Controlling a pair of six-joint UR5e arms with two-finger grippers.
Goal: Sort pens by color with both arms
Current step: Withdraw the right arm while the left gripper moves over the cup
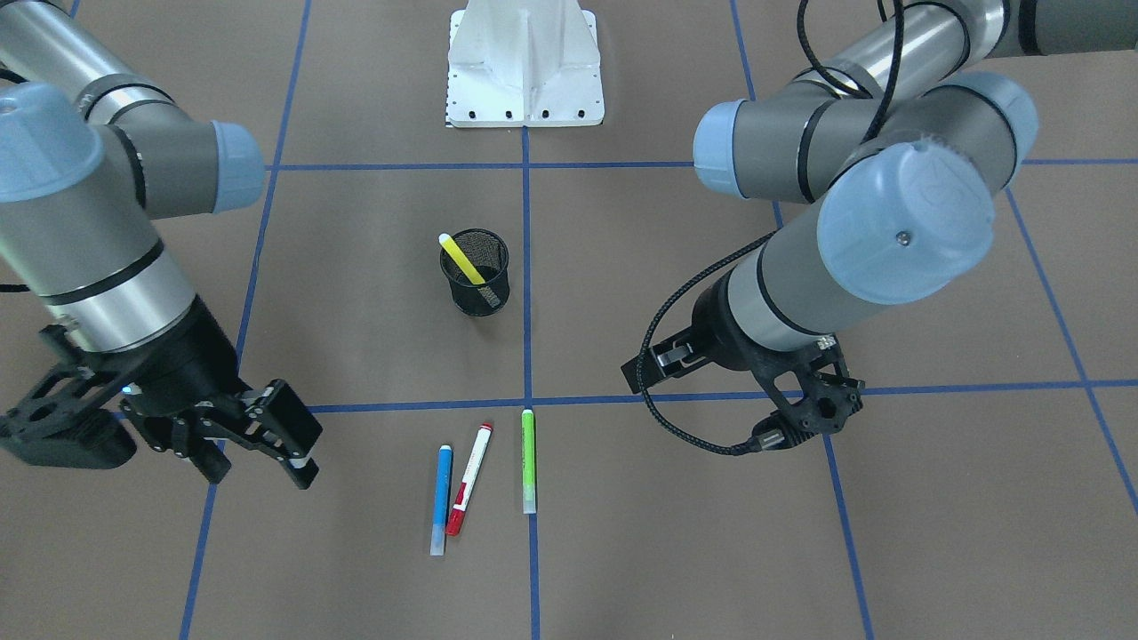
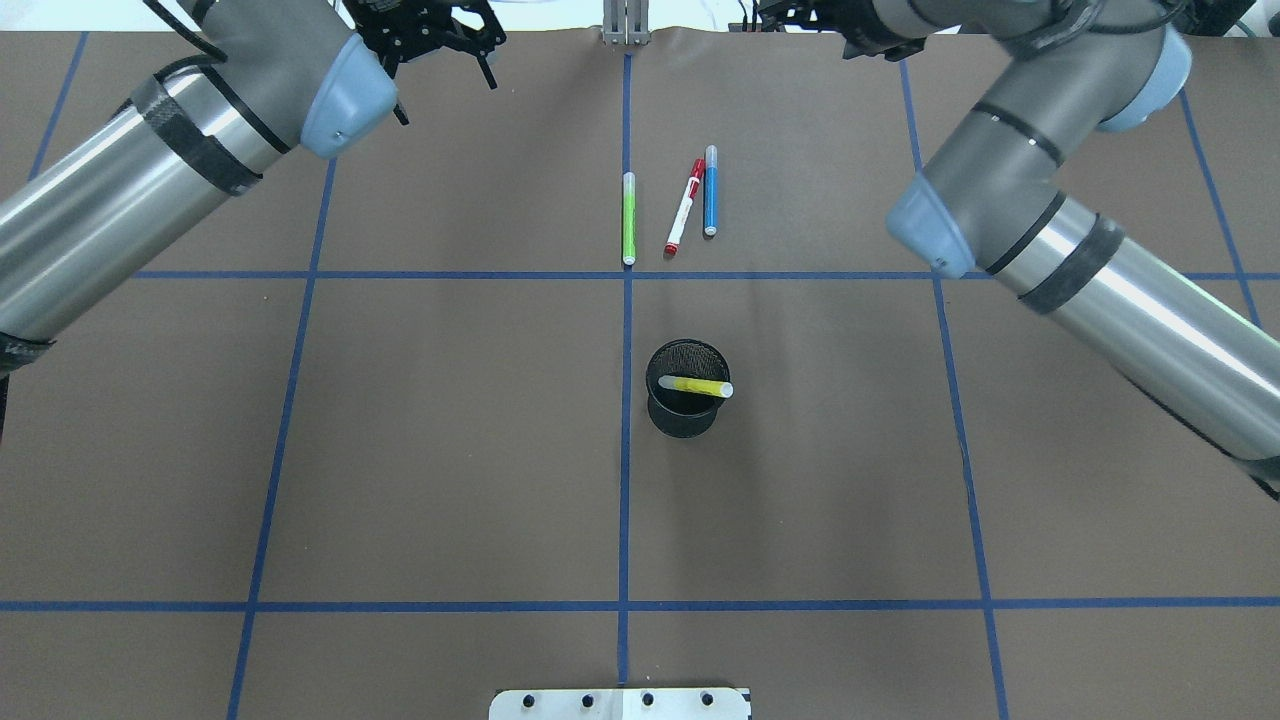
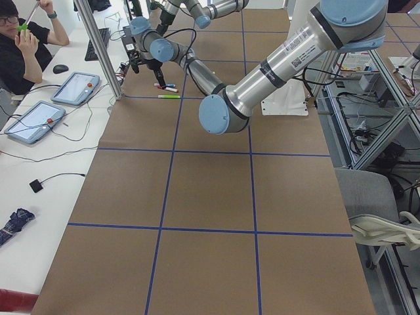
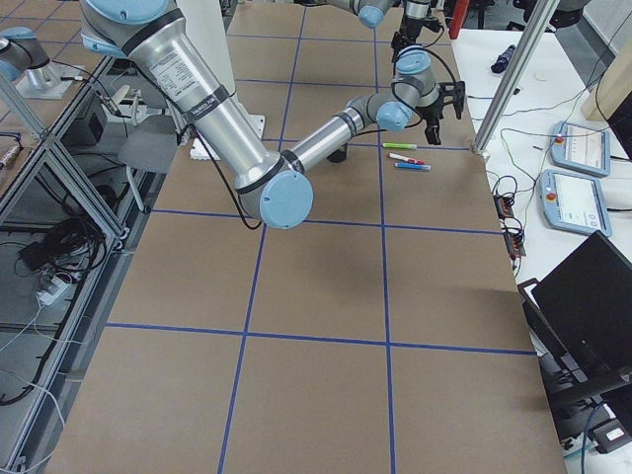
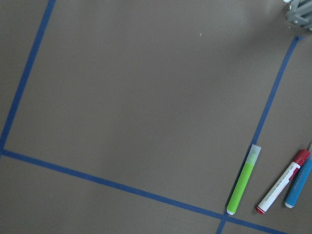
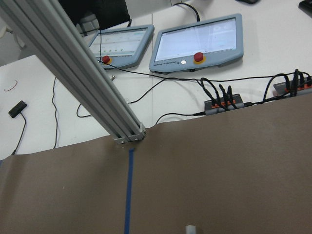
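Observation:
Three pens lie side by side on the brown table: light green (image 1: 528, 460), white with red cap (image 1: 469, 477) and blue (image 1: 441, 498). They also show in the overhead view as green (image 2: 629, 217), red (image 2: 685, 207) and blue (image 2: 710, 190). The yellow pen (image 1: 461, 259) stands tilted in a black mesh cup (image 1: 480, 289). My right gripper (image 1: 262, 467) is open and empty, hovering beside the blue pen. My left gripper (image 2: 445, 85) looks open and empty, off to the green pen's side. The left wrist view shows the green pen (image 5: 243, 180) at its lower right.
The white base pedestal (image 1: 524, 67) stands at the robot's edge. Blue tape lines grid the table. An aluminium post (image 6: 73, 73) rises at the far edge, with tablets (image 6: 197, 44) and cables beyond. An operator (image 3: 20, 39) sits there.

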